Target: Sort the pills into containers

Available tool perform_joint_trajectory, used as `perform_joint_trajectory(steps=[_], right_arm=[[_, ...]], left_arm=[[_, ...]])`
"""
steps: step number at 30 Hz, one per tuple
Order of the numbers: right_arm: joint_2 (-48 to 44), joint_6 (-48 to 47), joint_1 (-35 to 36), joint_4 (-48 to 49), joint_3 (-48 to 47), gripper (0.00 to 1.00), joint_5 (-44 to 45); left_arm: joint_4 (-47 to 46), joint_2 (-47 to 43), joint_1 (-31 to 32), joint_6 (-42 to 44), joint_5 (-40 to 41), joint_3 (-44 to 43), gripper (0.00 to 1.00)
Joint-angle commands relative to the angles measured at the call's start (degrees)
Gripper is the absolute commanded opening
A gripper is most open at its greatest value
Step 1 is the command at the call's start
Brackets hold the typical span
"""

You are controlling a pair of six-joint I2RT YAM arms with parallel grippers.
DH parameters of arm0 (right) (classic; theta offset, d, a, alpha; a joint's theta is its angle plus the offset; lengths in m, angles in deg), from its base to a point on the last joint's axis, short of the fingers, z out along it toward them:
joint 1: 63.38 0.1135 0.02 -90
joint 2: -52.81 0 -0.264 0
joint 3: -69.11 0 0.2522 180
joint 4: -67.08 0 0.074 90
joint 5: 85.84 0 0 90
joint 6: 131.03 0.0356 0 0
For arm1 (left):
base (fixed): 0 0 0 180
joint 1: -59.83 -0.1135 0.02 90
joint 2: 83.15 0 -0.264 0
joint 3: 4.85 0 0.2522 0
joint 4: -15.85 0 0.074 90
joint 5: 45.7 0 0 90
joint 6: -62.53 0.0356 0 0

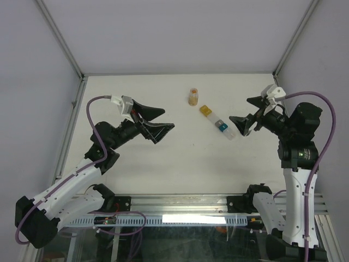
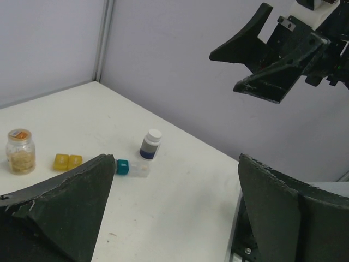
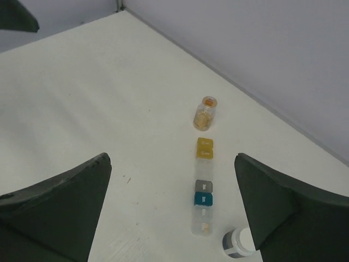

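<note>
The containers form a short pill-box strip on the white table: two yellow compartments, a clear one, a grey one, a blue one, then clear ones. One tan-orange pill lies in the clear end compartment. The strip also shows in the top view and the left wrist view, where my left finger hides part of it. My right gripper is open and empty, hovering above the strip's clear end. My left gripper is open and empty, raised left of the strip.
A round clear vial with tan-orange contents stands just beyond the yellow end. A small dark bottle with a white cap stands beside the clear end. Grey walls enclose the table on three sides.
</note>
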Motion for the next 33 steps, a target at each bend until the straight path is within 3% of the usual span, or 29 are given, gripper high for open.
perform_joint_trajectory(steps=[1,5,13,22,33], right_arm=[[0.6,-14.6,0.0,-2.9,4.1,1.0,-10.0],[2.0,-16.7,0.1,-2.5,6.8,0.99,-5.7],[8.0,-21.6,0.0,-9.3,5.9,0.99,6.1],[12.3,-22.0,-0.1,-7.1,8.8,1.0,20.1],[22.6,-18.9,-0.8,-4.0,9.4,0.98,29.0]], left_arm=[[-2.3,2.4,0.5,5.3,2.1,-0.1,0.99],[2.2,5.1,0.5,7.9,9.8,0.5,0.99],[1.1,6.5,0.5,9.2,13.4,3.7,0.99],[-3.9,3.0,0.4,8.5,12.6,10.7,0.99],[-5.9,1.2,0.4,6.8,9.7,14.7,0.99]])
